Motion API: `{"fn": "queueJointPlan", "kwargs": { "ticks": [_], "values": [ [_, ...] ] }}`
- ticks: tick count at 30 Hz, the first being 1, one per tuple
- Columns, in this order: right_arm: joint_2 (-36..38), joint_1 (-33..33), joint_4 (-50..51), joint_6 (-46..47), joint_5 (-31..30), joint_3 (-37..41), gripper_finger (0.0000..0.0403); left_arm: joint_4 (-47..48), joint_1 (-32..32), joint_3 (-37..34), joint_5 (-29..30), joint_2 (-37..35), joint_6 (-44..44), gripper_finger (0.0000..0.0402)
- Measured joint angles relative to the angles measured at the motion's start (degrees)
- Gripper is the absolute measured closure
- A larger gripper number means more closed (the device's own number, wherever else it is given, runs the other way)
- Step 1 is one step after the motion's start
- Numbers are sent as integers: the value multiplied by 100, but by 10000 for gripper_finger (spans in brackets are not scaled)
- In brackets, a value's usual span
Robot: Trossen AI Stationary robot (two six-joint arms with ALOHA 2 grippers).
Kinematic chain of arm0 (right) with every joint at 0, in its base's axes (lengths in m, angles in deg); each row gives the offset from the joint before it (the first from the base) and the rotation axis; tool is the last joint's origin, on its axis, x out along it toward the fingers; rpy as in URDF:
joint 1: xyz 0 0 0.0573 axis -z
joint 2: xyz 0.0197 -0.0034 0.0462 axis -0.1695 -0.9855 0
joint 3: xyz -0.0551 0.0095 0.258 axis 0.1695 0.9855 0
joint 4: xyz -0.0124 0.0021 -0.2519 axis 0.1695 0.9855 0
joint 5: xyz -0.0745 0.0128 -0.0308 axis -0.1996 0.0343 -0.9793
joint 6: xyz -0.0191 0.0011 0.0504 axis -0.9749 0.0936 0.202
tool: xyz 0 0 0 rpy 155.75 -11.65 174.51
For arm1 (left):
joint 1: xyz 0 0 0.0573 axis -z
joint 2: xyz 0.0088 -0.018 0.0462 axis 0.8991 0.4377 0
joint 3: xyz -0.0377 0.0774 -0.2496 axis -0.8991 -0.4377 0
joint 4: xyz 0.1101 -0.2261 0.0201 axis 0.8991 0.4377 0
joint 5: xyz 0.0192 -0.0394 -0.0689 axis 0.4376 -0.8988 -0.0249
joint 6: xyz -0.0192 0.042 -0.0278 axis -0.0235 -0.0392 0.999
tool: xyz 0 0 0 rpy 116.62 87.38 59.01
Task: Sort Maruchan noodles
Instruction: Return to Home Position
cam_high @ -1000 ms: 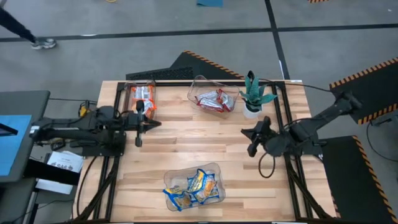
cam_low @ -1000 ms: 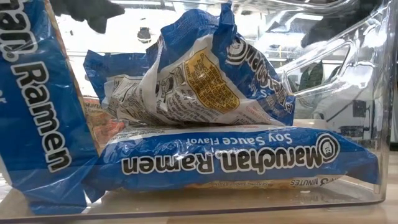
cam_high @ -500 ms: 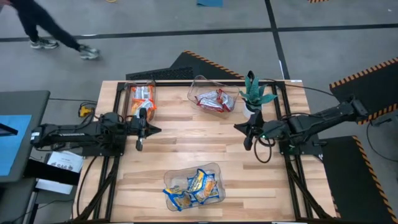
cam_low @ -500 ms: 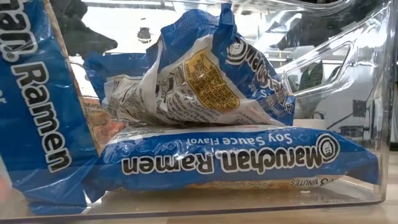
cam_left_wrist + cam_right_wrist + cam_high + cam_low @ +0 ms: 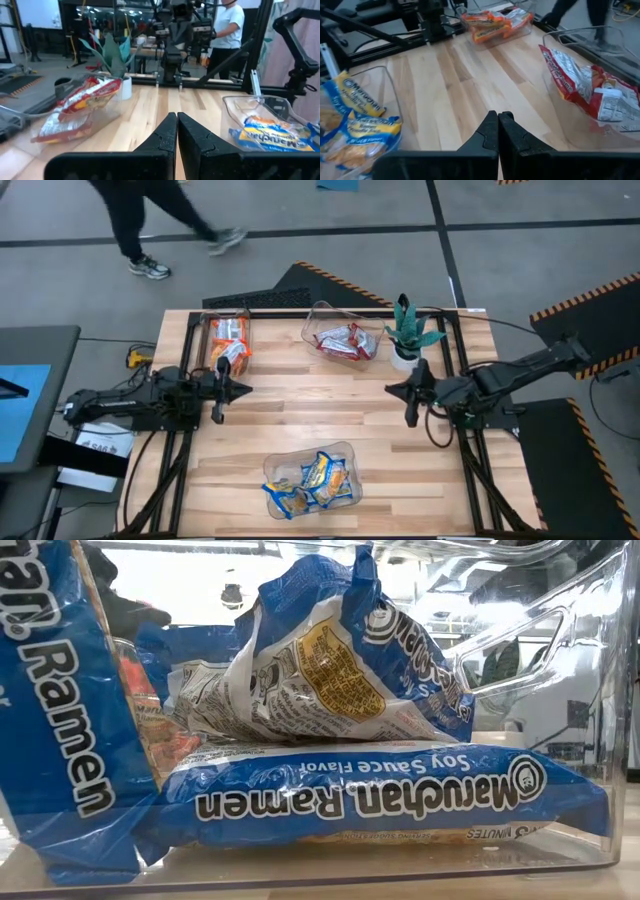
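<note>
High: left gripper [image 5: 240, 388] and right gripper [image 5: 395, 390] have eased back, facing each other; low: blue packets [image 5: 370, 795] binned; left wrist: fingers shut w/ nothing held, red packets [image 5: 75, 107] ahead; right wrist: same, orange packets [image 5: 495, 22] ahead (sorting looks done).

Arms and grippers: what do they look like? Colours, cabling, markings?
All matte black. The left arm and right arm are slim jointed links with bulkier joints. The left gripper and right gripper each carry two angular fingers tapering to a tip. A black cable loops below the right arm. No markings show.
</note>
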Motion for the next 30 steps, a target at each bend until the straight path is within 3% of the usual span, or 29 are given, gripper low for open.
{"fn": "queueJointPlan", "kwargs": {
  "ticks": [5, 16, 22, 30],
  "values": [
    [81, -162, -23, 0, -9, 38, 386, -88, 182, -2, 111, -150, 58, 401],
    [318, -295, -770, -1, -7, 904, 386, -115, 1092, -11, 1229, -148, -368, 401],
    [1328, -96, -822, -370, 81, 1220, 386, -263, 1107, -17, 1066, -148, -566, 401],
    [2864, 693, -1741, -1029, 1115, 2154, 386, -264, 1107, -22, 901, -148, -704, 401]
  ]
}}
